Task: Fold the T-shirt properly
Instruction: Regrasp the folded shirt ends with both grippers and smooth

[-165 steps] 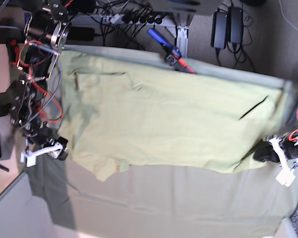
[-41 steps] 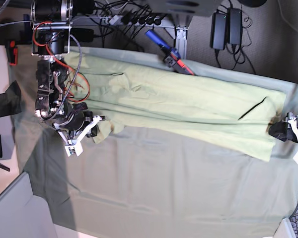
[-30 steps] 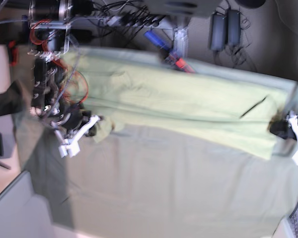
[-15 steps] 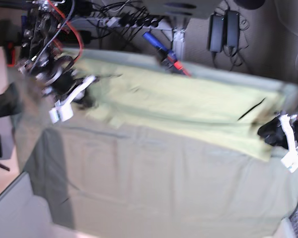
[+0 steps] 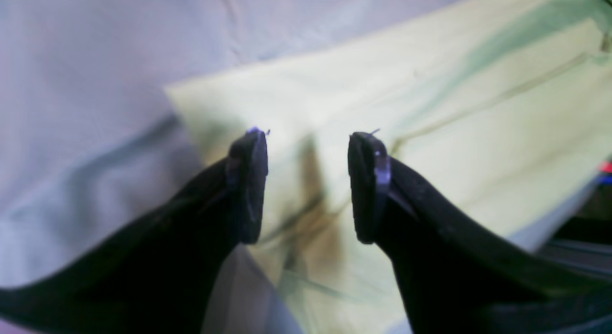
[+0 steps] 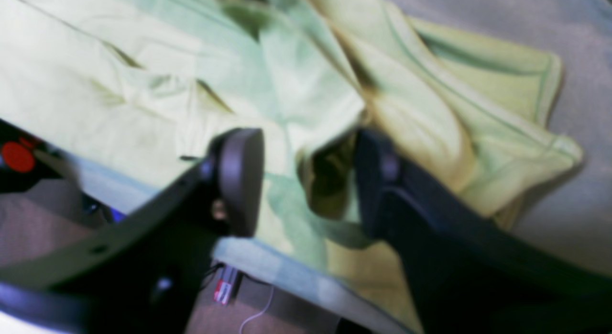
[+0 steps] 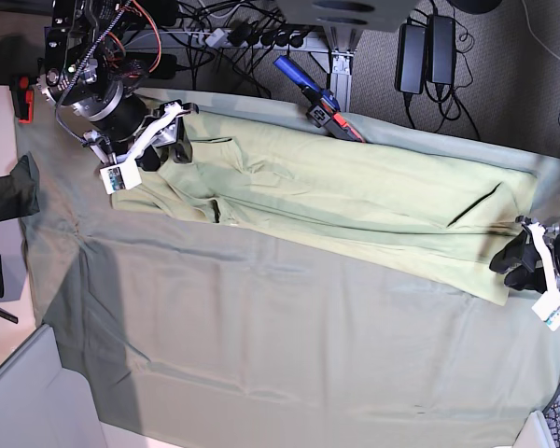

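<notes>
T-shirt (image 7: 345, 210): laid as a long folded band across the table cloth (image 7: 280, 345), 9 to 3 o'clock.
Right gripper (image 6: 306, 181): jaws parted, nothing pinched, over bunched sleeve end.
Left gripper (image 5: 306, 185): released, above hem corner.

The base camera looks straight down from high above, taking in the whole table cloth (image 7: 261, 355). Each wrist camera sits close behind its own fingers, looking along them: the left sees the T-shirt (image 5: 430, 109) corner, the right its bunched end. All three views share that shirt.
</notes>
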Robot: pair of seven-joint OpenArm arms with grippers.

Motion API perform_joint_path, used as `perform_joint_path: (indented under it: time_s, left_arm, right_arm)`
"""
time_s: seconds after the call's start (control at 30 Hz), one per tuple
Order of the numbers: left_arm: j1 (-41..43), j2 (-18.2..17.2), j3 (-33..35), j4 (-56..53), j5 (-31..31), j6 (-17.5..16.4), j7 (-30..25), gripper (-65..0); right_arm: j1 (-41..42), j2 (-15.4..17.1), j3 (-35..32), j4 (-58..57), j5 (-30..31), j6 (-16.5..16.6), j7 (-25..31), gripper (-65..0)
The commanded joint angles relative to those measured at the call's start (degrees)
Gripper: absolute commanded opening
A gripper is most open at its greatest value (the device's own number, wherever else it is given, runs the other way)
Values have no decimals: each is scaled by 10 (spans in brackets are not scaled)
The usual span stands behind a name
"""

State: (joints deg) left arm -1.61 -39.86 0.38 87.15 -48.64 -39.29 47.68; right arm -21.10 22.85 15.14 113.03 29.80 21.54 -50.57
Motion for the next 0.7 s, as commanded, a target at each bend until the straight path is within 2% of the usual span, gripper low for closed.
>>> perform_joint_path:
  time_s: [0.0, 0.13, 0.23, 0.37, 0.5, 0.63, 0.67]
  left_arm:
    - [-10, -11, -5, 8, 7, -7, -25, -342]
    - [-23, -9, -5, -35, 55, -7, -72, -296]
    - [-51, 3, -5, -104, 80, -7, -100, -295]
    - [-81, 22, -5, -167, 73, -7, -97, -295]
    - [-80, 27, -5, -169, 26, -7, -63, -295]
    - [-79, 30, -5, -169, 22, -7, -58, -297]
    - [-79, 31, -5, -169, 22, -7, -58, -321]
  right_arm:
    - [3, 7, 4, 10, 5, 28, 13, -327]
    - [4, -3, 4, 10, 4, 28, 15, -328]
    - [4, -13, 4, 10, 4, 28, 17, -328]
    - [4, -21, 4, 10, 6, 28, 19, -329]
    - [4, -21, 4, 10, 6, 28, 19, -329]
    - [4, -21, 4, 10, 4, 28, 19, -329]
    - [4, -21, 4, 10, 4, 28, 19, -329]
